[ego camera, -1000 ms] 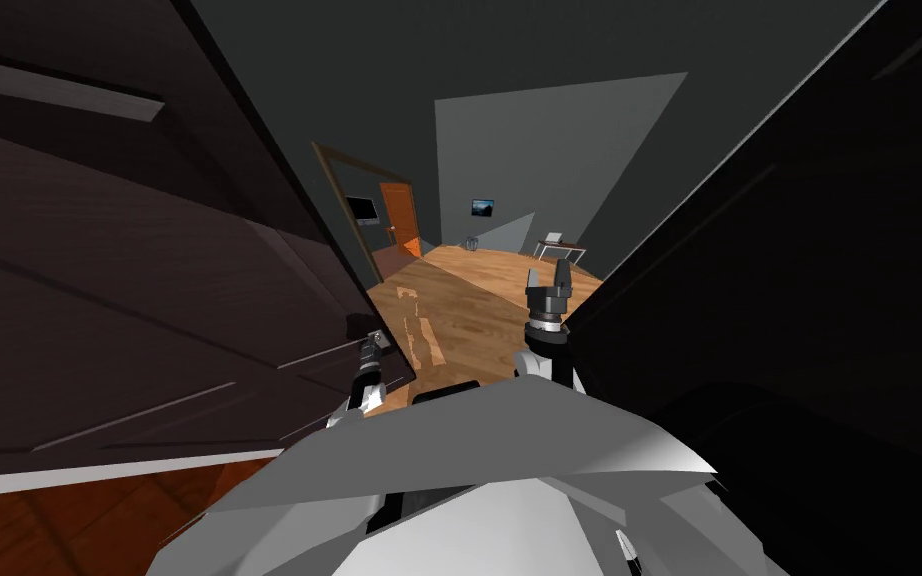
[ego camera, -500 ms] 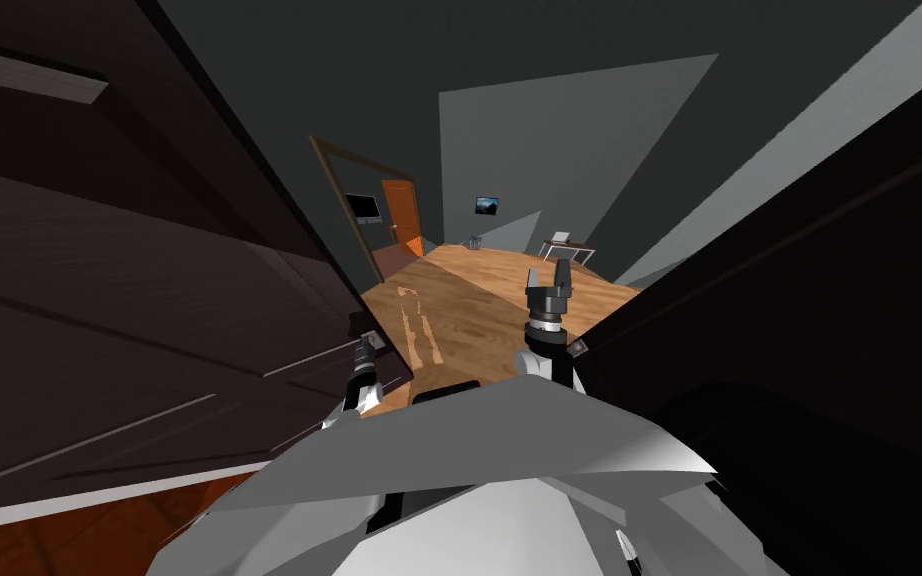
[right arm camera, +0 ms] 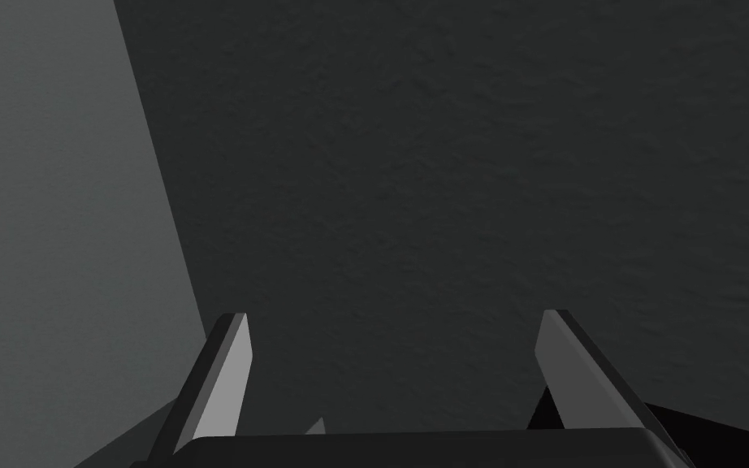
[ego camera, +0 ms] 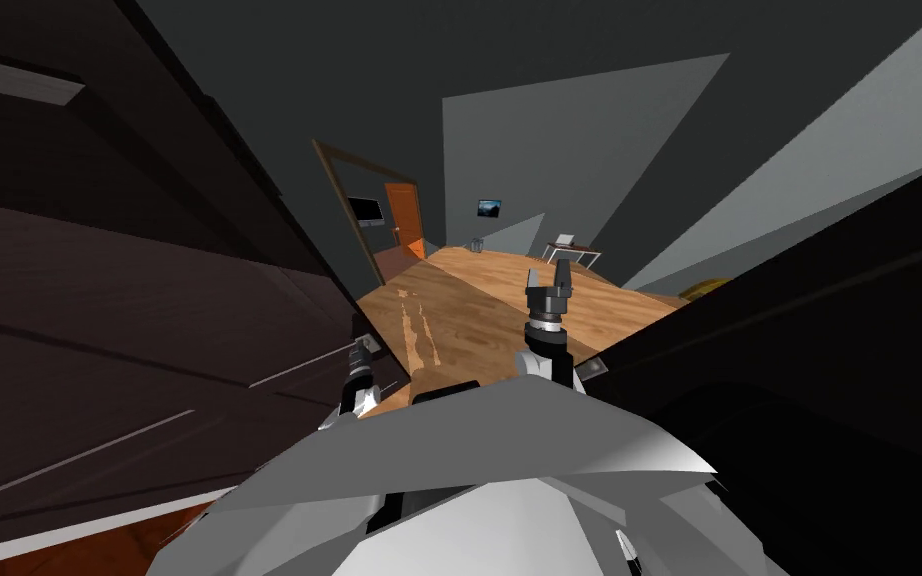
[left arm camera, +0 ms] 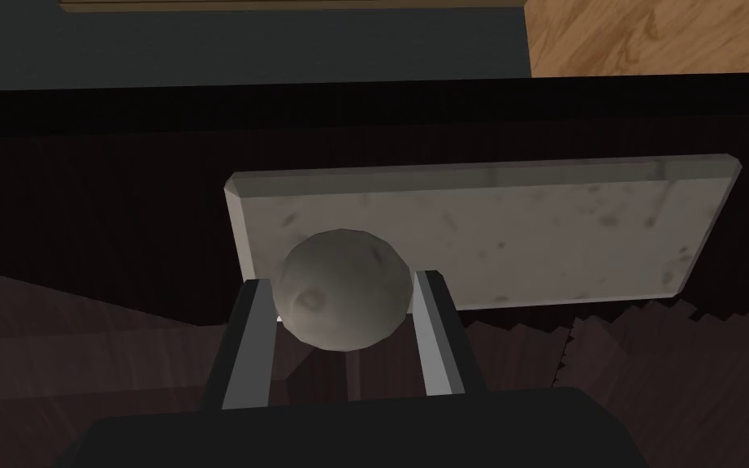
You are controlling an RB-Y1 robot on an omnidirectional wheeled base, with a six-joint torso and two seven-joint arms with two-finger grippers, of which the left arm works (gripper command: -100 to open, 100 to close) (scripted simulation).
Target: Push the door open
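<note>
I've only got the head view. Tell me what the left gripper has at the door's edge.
Observer: The left gripper is shut on a round grey knob, a finger pressing each side.
Operator: Describe what the knob sits on.
Observer: A pale rectangular plate on the dark door.
Operator: Now report the right gripper's fingers.
Observer: The right gripper is open, holding nothing.
</note>
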